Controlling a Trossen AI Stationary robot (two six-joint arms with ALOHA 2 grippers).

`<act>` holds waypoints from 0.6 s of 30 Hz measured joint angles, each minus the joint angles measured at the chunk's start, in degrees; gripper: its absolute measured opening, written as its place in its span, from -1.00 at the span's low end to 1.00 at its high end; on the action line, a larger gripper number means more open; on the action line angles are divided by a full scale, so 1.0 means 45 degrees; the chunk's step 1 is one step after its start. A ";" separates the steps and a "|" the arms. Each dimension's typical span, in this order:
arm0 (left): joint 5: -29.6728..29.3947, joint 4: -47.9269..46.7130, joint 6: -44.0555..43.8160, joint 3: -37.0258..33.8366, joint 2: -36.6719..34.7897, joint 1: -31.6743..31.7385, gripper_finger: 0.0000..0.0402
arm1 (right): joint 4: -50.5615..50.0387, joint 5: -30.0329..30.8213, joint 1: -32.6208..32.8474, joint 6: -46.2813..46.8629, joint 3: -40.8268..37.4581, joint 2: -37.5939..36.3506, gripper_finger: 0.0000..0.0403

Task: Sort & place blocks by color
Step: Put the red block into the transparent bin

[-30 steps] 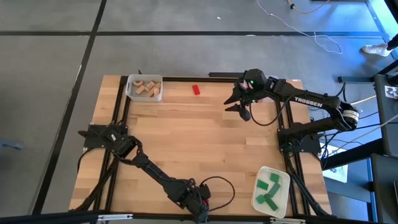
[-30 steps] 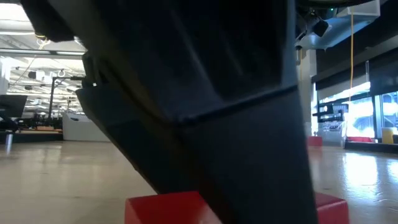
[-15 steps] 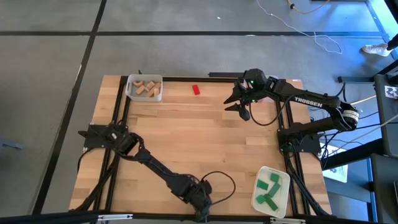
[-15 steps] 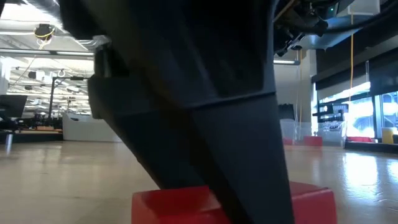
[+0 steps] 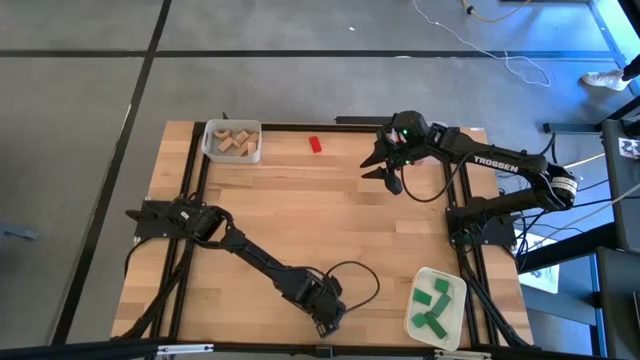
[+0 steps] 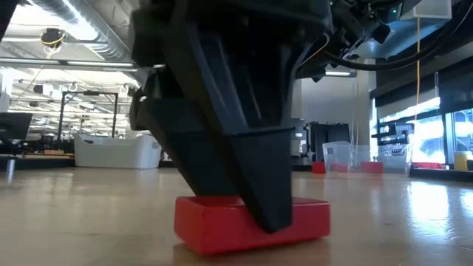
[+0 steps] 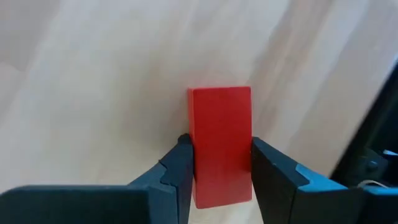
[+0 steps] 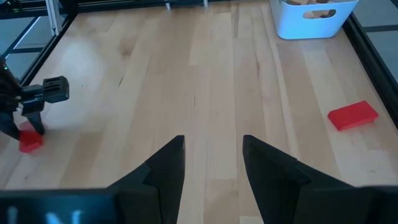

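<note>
- Left wrist view shows the left end effector pinching a red block: one dark finger presses each long side, and the block lies flat on the tabletop.
- Holding it across the narrow width looks sensible, because the fingers reach around it with little spread and the long body stays steady between them.
- Low view confirms that the block sits on the wood, not lifted; the fingertips come down over its middle.
- A second red block lies far from this end effector, at the far edge of the tabletop, beside the bin of tan blocks.
- The white tray with green blocks stands close to the held block, on the side toward the right arm.
- The right end effector hovers over the far part of the tabletop with its fingers spread and nothing between them; the second red block is near it, a little toward the bin.
- For room: the held block is very near the front edge of the tabletop, so I judge that a lift should go up and inward, where the middle of the wood is bare.
- The tray close by is the thing to avoid when the left arm swings.
</note>
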 joint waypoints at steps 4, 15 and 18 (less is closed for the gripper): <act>-0.0333 -0.0317 0.0091 -0.0050 -0.0255 0.0228 -0.41 | 0.0001 -0.0007 0.0000 -0.0190 0.0000 0.0000 -0.19; -0.1934 -0.3379 0.0598 -0.0085 -0.2209 0.1062 -0.41 | 0.0155 -0.0692 0.0119 -0.1681 0.0005 0.0000 -0.19; -0.2364 -0.3500 0.1139 -0.0086 -0.2826 0.1357 -0.41 | 0.0221 -0.0696 0.0120 -0.1705 0.0005 0.0000 -0.19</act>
